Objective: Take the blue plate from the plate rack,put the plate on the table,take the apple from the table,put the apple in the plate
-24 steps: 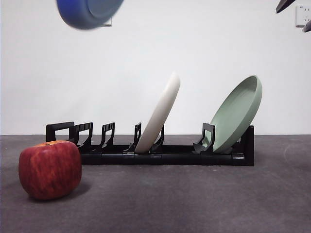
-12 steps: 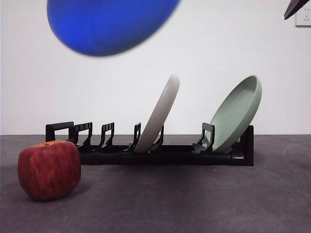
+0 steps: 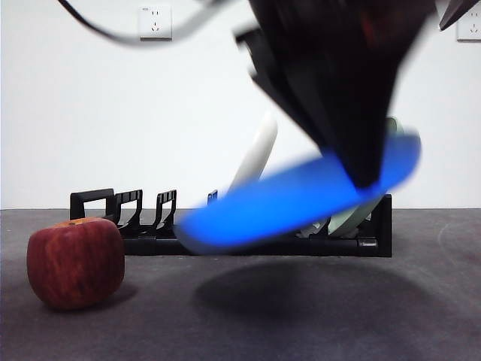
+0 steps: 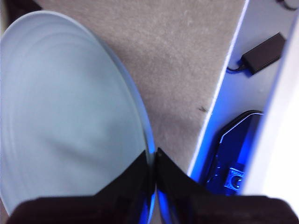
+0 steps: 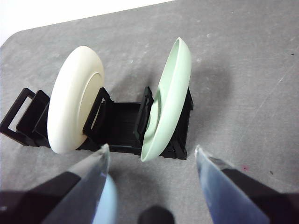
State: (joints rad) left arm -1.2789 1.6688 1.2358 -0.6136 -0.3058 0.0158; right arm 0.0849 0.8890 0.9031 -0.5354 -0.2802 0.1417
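Observation:
My left gripper [image 3: 361, 169] is shut on the rim of the blue plate [image 3: 301, 199] and holds it tilted, low above the table [image 3: 301, 323], in front of the plate rack [image 3: 135, 218]. The left wrist view shows the jaws [image 4: 153, 158] pinching the edge of the plate [image 4: 65, 116]. The deep-red apple [image 3: 75, 262] sits on the table at the left, apart from the plate. My right gripper [image 5: 152, 156] is open and empty above the rack [image 5: 121, 121]; in the front view it shows only as a black tip [image 3: 455, 11].
A cream-white plate [image 3: 259, 154] and a pale green plate [image 3: 394, 128] lean in the rack, partly hidden by the arm and the blue plate; both show in the right wrist view [image 5: 74, 105] [image 5: 170, 98]. The table's edge [image 4: 219, 93] lies near the left gripper.
The blue plate has come down from the upper left to low in front of the rack's right half. The dark arm holding it has come into view. The apple has not moved.

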